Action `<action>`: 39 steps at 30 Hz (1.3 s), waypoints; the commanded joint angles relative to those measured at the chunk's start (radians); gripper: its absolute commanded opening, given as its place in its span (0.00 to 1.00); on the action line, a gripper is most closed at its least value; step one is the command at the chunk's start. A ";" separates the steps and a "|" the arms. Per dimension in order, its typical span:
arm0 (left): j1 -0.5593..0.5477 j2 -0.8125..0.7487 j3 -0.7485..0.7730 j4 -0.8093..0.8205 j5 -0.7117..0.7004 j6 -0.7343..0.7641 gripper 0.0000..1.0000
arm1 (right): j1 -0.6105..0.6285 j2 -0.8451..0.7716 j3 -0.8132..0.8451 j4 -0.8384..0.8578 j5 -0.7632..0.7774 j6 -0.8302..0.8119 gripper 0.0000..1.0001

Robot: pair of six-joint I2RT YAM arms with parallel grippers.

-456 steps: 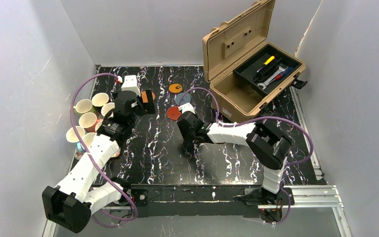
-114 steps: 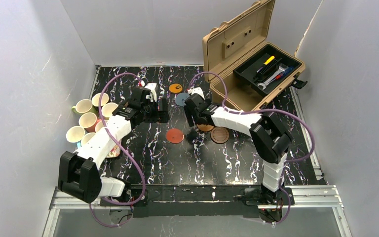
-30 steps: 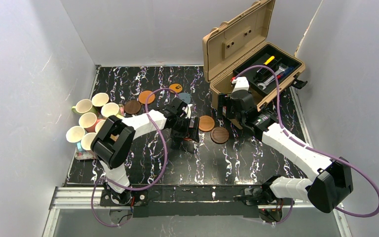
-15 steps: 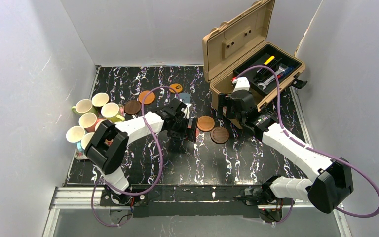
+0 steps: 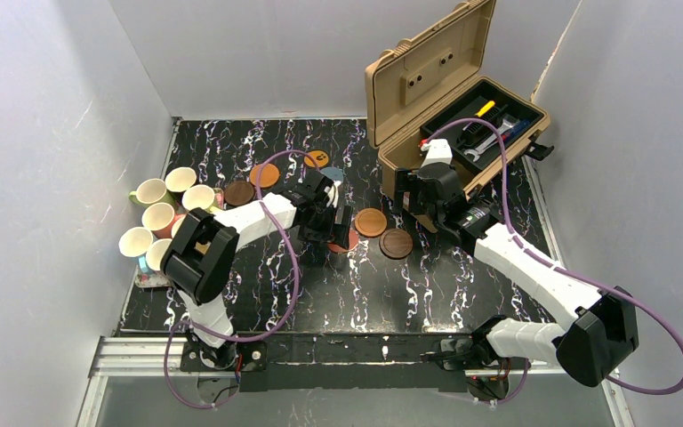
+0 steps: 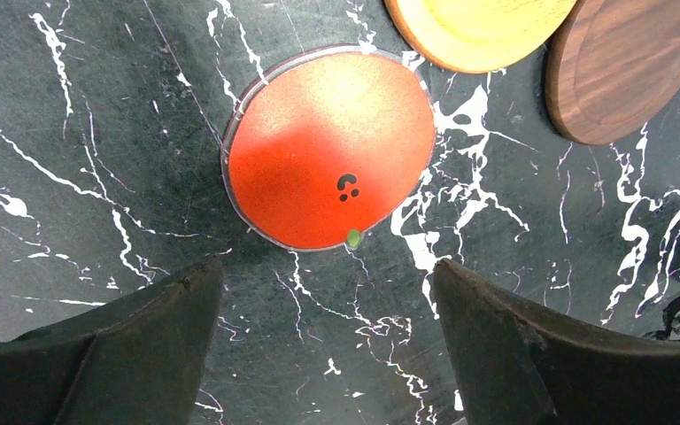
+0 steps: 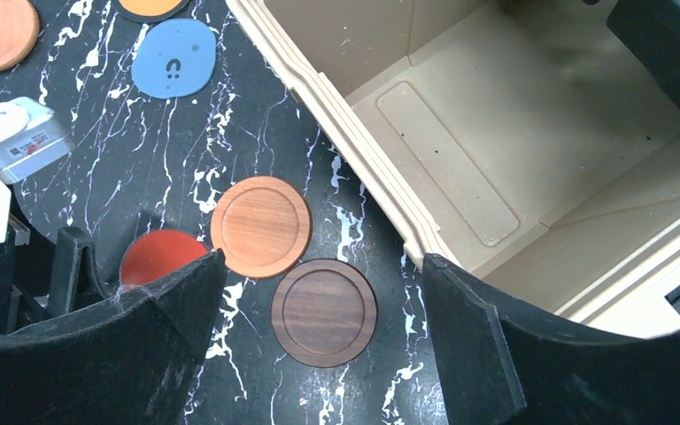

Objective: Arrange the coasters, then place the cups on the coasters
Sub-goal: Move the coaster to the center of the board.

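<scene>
On the table (image 5: 258, 294) lie seven coasters (image 5: 372, 222), six visible cups (image 5: 151, 192).

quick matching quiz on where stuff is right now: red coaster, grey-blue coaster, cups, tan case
1 red coaster
2 grey-blue coaster
3 cups
4 tan case

a lid open, far right
b bunched on the left side
c under the open left pincer
d beside the orange marked coaster

Pairs: 1-c, 2-d, 3-b, 4-a
</scene>
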 commanded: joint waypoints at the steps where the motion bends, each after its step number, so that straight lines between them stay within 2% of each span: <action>1: 0.005 0.021 0.039 -0.030 0.021 0.021 0.87 | -0.005 -0.029 -0.005 0.009 0.035 -0.003 0.90; 13: 0.005 0.083 0.068 -0.034 0.076 0.020 0.87 | -0.006 -0.038 -0.012 0.013 0.032 -0.001 0.90; 39: -0.027 0.091 0.057 -0.024 0.143 0.010 0.86 | -0.007 -0.034 -0.017 0.015 0.033 0.003 0.90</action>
